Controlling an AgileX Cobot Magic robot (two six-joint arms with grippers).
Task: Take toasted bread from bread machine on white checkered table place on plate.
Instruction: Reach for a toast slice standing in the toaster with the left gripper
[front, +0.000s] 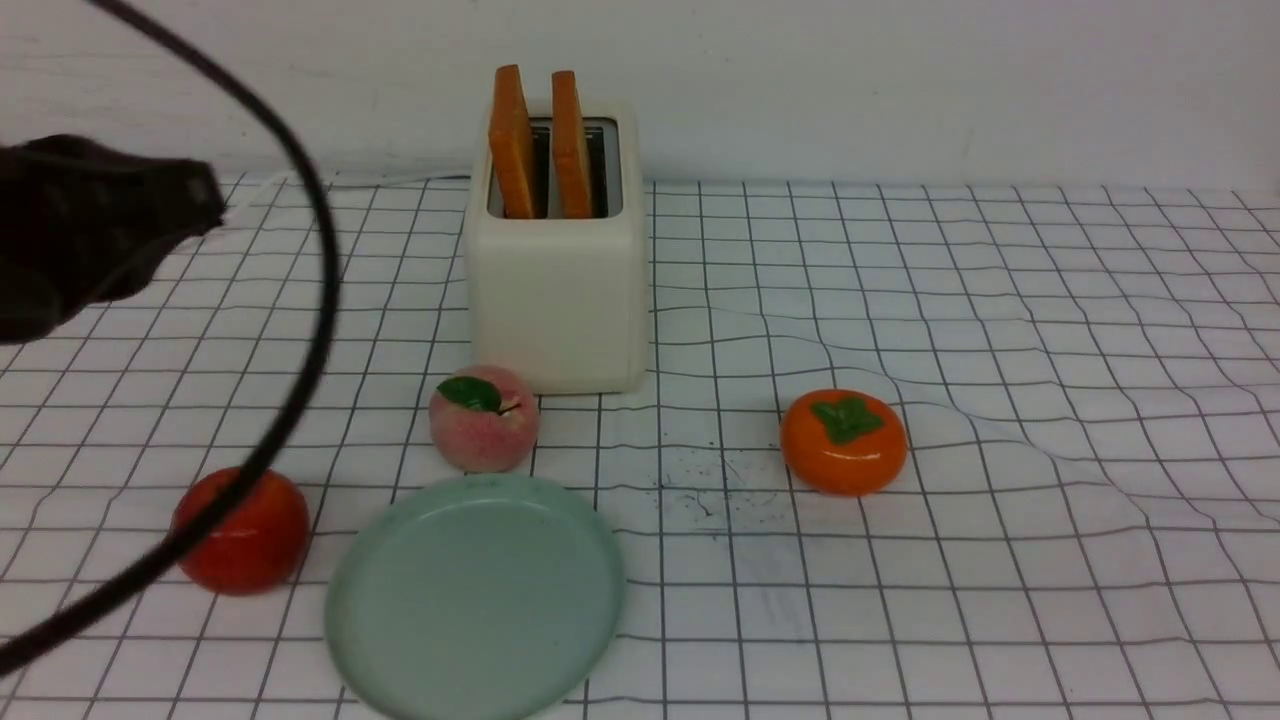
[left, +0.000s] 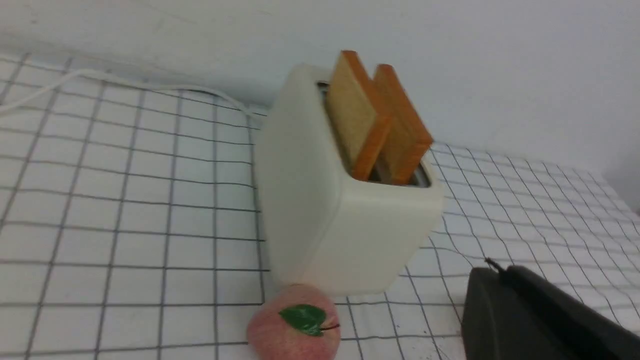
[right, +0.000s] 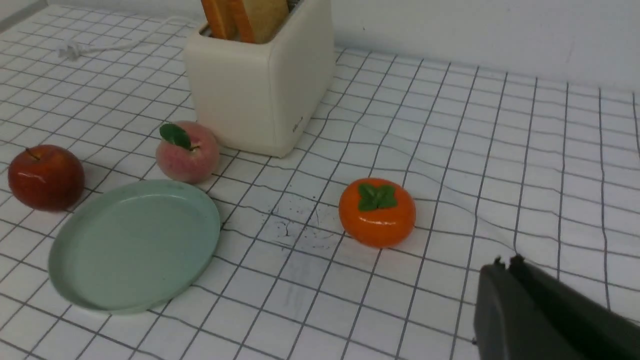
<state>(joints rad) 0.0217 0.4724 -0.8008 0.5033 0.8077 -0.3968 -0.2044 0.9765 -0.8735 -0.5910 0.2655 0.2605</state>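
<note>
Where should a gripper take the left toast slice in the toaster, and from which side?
Probably grip the left slice by its exposed top half, coming straight down. It stands upright in the bread machine, so pinch across its flat faces; the other slice is close, leaving a narrow gap.

1. The left arm (front: 95, 230) hangs at the left edge of the front view as a dark, blurred bulk.
2. The left claw (left: 495, 264) has its jaws pressed together, gripping nothing.
3. The right claw (right: 506, 261) is likewise closed and empty.
</note>
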